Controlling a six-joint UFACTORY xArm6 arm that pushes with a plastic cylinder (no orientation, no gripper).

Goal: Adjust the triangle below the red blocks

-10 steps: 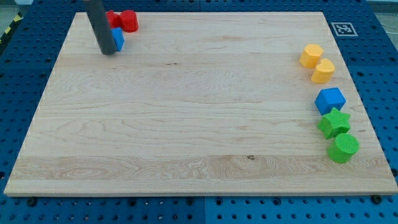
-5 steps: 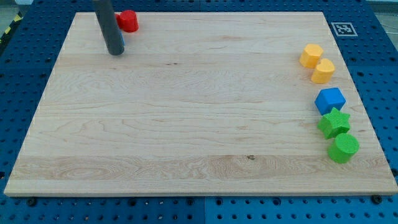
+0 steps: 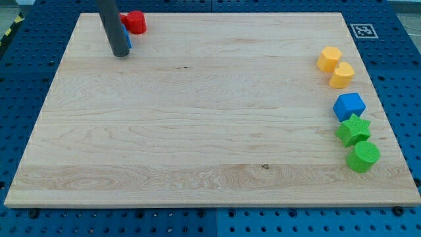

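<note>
My tip point(image 3: 121, 54) rests on the wooden board point(image 3: 197, 118) near its top left corner. The rod covers most of the blue triangle point(image 3: 128, 40); only a thin blue sliver shows at the rod's right side. A red round block point(image 3: 136, 22) sits just above and right of the tip. A second red block point(image 3: 123, 20) peeks out between the rod and the round one. The tip touches or nearly touches the blue triangle's lower left side.
Along the view's right edge stand two orange blocks point(image 3: 329, 58) point(image 3: 342, 76), a blue block point(image 3: 348, 106), a green star point(image 3: 353, 130) and a green cylinder point(image 3: 363, 157). A tag point(image 3: 363, 30) marks the top right corner.
My rod has shifted slightly right, now covering more of the blue triangle and the left red block. The right-side blocks have not moved.
</note>
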